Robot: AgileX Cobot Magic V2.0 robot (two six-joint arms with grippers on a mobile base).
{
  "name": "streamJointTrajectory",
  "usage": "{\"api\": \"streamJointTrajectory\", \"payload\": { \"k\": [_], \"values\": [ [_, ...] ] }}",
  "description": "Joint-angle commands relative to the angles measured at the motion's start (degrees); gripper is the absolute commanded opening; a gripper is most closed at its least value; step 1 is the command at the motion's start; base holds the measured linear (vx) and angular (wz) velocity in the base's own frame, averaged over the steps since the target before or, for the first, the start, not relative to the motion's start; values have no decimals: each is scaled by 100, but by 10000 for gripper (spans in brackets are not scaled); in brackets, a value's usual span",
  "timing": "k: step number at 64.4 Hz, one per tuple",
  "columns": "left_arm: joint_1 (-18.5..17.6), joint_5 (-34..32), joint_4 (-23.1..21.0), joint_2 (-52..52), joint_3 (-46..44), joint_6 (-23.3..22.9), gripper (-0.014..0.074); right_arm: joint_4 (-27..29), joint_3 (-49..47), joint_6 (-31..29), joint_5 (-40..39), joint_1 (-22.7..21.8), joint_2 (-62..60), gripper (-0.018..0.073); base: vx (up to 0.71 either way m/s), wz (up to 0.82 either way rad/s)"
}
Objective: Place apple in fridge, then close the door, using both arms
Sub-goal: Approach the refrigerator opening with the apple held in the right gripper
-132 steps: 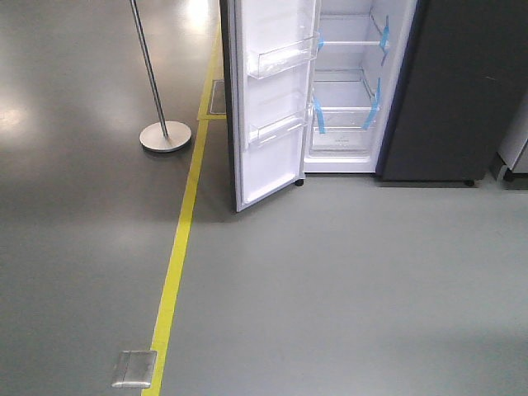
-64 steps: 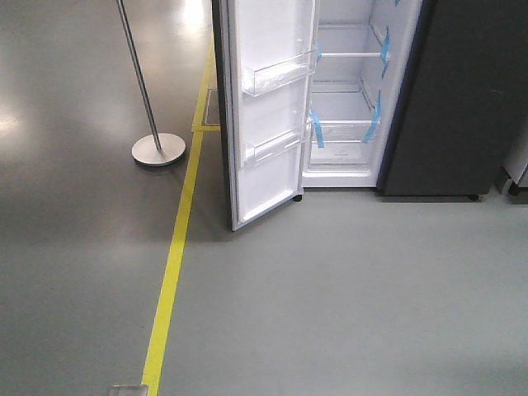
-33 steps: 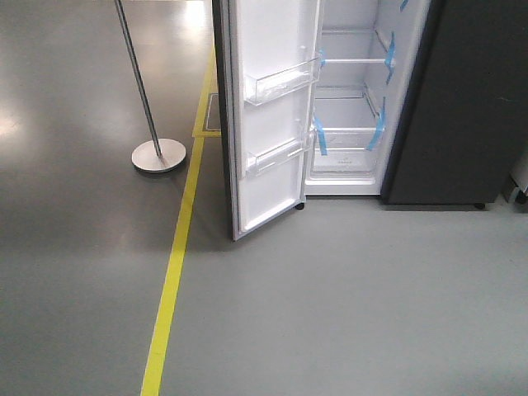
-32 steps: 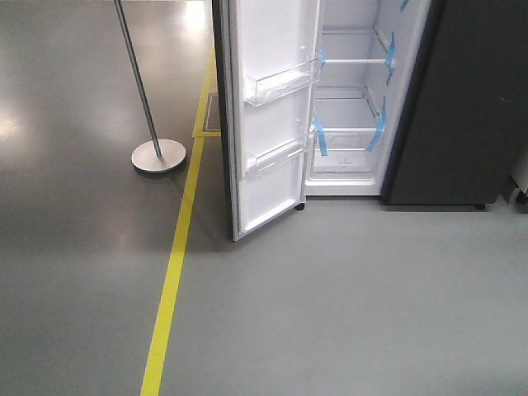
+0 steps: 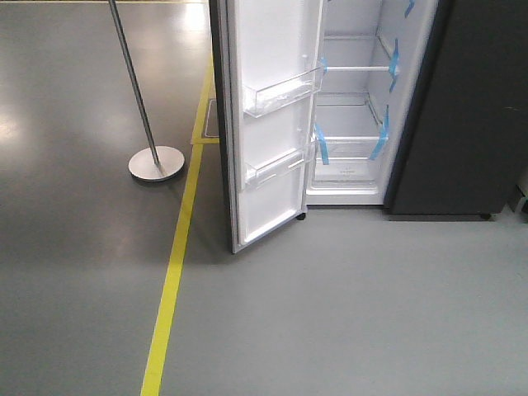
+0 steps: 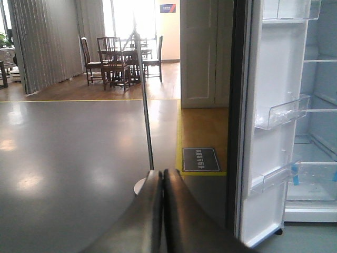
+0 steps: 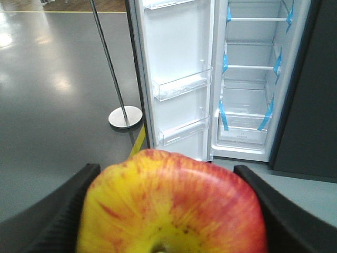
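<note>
The apple [image 7: 171, 197], firm, smooth-skinned and likely light, is clamped across its widest girth in the right tool [image 7: 174, 224], a sound hold unless the waxy skin slips. The left tool [image 6: 162, 178] looks pinched together on nothing, though its view is tight. Ahead of both tools the fridge [image 7: 247, 84] stands with its door [image 7: 176, 52] swung wide.

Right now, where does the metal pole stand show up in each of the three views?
Front-facing: pole stand at upper left, left of the yellow floor line.
Left wrist: pole stand at centre, base partly hidden behind the left claw.
Right wrist: pole stand at upper left, above the apple.
Shared landmark: the open door, just right of the pole stand in every view.
</note>
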Motion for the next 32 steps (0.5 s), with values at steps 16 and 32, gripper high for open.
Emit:
{"api": "streamJointTrajectory", "payload": {
  "k": [16, 32],
  "values": [
    [-53, -415, -26, -84, -99, 4, -6, 23, -153, -48, -459, -4, 7, -7, 12, 0],
    [-53, -415, -26, -84, -99, 4, -6, 23, -153, -48, -459, -4, 7, -7, 11, -1]
  ]
}}
